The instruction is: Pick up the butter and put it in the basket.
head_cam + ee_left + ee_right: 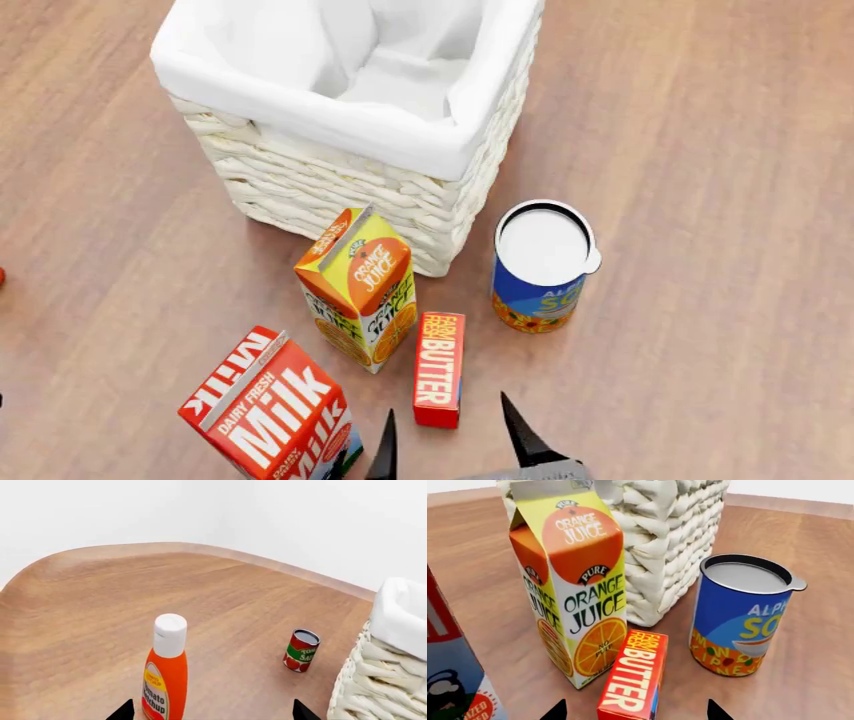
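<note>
The butter (439, 368) is a slim red-orange box lying flat on the wooden table, next to the orange juice carton; it also shows in the right wrist view (632, 677). My right gripper (450, 440) is open, its two dark fingertips standing either side of the butter's near end without touching it (636, 711). The basket (360, 120) is a large cream wicker basket with a white liner, just beyond the cartons; it also shows in the right wrist view (667, 540). My left gripper (212, 711) is open and empty beside a ketchup bottle (165, 672).
An orange juice carton (358, 300) stands left of the butter, a milk carton (274, 410) nearer left, a blue soup can (541, 268) to the right. In the left wrist view a small tomato sauce can (301, 650) stands by the basket's corner (383, 665).
</note>
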